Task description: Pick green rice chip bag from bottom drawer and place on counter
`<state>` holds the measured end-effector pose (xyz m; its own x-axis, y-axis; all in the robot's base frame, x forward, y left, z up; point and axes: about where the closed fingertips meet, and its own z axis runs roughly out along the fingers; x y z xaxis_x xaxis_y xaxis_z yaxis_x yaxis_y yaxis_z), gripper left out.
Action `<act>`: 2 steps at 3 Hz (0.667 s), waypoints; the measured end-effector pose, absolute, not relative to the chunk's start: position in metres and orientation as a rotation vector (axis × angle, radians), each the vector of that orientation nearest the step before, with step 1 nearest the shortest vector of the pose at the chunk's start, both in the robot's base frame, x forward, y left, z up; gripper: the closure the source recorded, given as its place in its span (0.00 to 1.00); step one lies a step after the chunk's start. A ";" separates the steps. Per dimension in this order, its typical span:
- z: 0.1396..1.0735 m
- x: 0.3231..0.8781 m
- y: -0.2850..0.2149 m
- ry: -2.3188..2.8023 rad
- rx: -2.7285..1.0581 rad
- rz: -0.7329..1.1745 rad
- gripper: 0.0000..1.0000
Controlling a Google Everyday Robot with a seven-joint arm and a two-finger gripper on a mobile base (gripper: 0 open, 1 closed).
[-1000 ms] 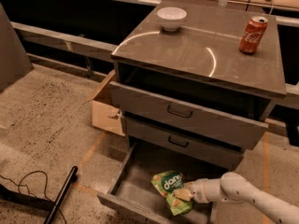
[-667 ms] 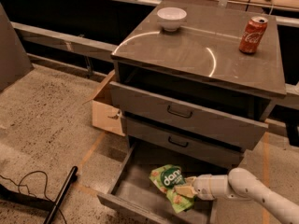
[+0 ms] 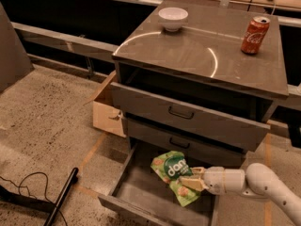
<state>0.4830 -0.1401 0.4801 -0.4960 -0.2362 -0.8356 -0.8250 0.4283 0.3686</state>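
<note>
We see the green rice chip bag (image 3: 170, 169), a crinkled light-green pouch with a dark green round logo, white letters and tan chips printed on it. It hangs tilted over the open bottom drawer (image 3: 141, 192). The gripper (image 3: 194, 180) comes from the right, and its fingers pinch the bag's right edge. Compared with a moment ago, the bag is a little higher and nearer to the back of the drawer. On the glossy counter (image 3: 188, 51) stand a white bowl (image 3: 172, 19) and a red soda can (image 3: 254, 29). A cardboard box (image 3: 107, 114) sits beside the cabinet on the speckled floor (image 3: 42, 121).
</note>
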 end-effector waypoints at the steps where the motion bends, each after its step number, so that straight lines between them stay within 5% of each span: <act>1: 0.512 0.492 -0.141 1.832 -0.875 1.103 1.00; 2: 0.518 0.494 -0.141 1.806 -0.873 1.115 1.00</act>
